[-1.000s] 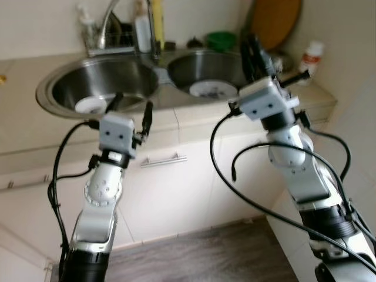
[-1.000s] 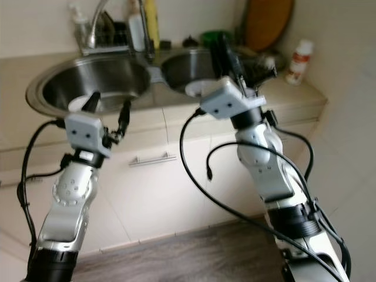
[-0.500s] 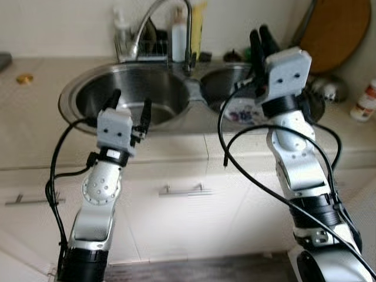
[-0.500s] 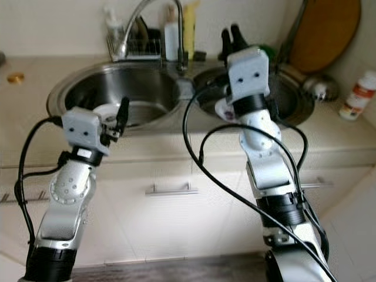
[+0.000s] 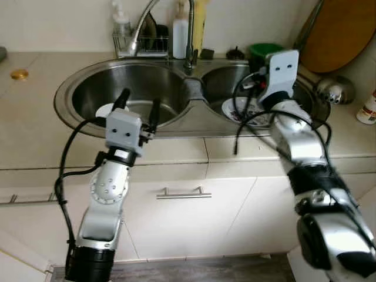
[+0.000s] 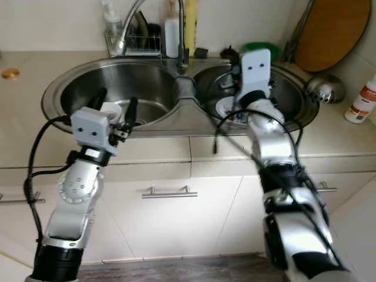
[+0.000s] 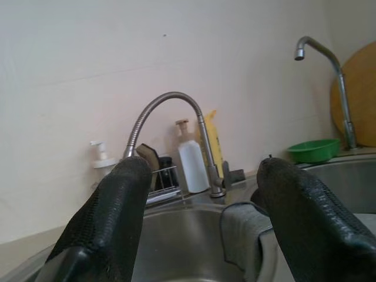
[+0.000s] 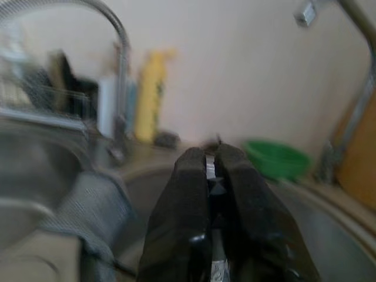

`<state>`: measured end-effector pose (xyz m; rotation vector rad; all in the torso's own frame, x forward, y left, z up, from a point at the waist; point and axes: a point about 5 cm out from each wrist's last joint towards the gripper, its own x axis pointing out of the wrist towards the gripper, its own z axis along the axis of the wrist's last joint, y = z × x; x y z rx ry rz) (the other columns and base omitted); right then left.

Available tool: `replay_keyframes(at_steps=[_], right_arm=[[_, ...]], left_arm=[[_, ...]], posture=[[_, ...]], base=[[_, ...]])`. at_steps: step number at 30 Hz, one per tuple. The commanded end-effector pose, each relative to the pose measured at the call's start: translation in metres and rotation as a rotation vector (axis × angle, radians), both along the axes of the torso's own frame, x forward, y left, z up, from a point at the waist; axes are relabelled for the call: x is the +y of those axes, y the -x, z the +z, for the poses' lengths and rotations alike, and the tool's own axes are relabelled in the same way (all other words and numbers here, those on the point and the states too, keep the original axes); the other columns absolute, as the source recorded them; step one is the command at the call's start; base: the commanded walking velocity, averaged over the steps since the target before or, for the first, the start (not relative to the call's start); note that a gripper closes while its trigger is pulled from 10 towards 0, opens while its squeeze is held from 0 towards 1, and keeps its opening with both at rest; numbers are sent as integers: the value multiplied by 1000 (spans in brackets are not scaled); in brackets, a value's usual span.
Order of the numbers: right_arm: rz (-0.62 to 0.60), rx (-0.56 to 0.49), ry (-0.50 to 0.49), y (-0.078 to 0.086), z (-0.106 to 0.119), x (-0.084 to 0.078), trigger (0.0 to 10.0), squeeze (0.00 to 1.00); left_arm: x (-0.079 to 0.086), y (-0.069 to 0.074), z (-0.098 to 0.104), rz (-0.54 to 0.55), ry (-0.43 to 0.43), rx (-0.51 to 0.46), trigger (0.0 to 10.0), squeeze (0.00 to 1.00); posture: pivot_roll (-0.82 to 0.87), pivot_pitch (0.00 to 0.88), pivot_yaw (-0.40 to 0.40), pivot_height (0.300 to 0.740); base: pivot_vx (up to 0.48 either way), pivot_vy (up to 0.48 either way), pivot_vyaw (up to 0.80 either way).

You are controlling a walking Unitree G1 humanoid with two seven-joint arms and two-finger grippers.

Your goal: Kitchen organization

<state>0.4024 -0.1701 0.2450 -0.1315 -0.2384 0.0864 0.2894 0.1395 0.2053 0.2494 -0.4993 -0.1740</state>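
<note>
A double steel sink (image 5: 194, 97) is set in the beige counter. A small white dish (image 5: 108, 110) lies in the left basin and a patterned plate (image 5: 249, 108) in the right one. My left gripper (image 5: 140, 100) hovers open over the front rim of the left basin, with nothing between its fingers (image 7: 126, 194). My right arm reaches over the right basin above the plate, and its wrist housing (image 5: 281, 69) hides the fingers there. In the right wrist view the right gripper (image 8: 212, 155) is shut, pointing toward a green bowl (image 8: 276, 157).
A curved faucet (image 5: 147, 17), a soap dispenser (image 5: 120, 26) and bottles (image 5: 180, 26) stand behind the sink. A grey cloth (image 7: 241, 235) drapes over the divider. A wooden board (image 5: 343, 32), a steel ladle (image 5: 335, 89) and a white bottle (image 5: 369, 108) are at the right. A drawer handle (image 5: 179, 192) sits below.
The camera has swung so the sink sits in the middle. My right arm has gone from upright to reaching forward over the right basin. The left gripper stays open at the left basin's rim.
</note>
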Motion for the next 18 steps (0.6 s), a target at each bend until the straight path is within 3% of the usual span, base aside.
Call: replay_keyframes(at_steps=[1,2,3,6,13,18], right_arm=[[-37,68,22,-4,-8,-6,10000,0],[-56,94,81,-6,-11,-8,10000,1000],[-71,119,175,-8,-16,-8,10000,1000],[-66,98,228,-8,-14,-5,10000,1000],[-54,-23,198,-5,-4,-2,10000,1000],[-44,-184,181,6,11,3,10000,1000]], left_arm=[[-2,-1,3,0,-11,-7,10000,0],[-1,0,4,3,-12,-9,10000,0],[1,1,4,12,-14,-11,10000,0],[5,2,3,26,-10,-8,10000,0],[4,3,2,21,9,3,10000,0],[6,2,1,19,12,14,10000,0]], posture=[[59,0,-52,740],[64,0,-56,740],[68,0,-60,740],[66,0,-60,740],[59,0,-51,740],[47,0,-47,740]], base=[[0,0,0],[0,0,0],[0,0,0],[0,0,0],[0,0,0],[0,0,0]])
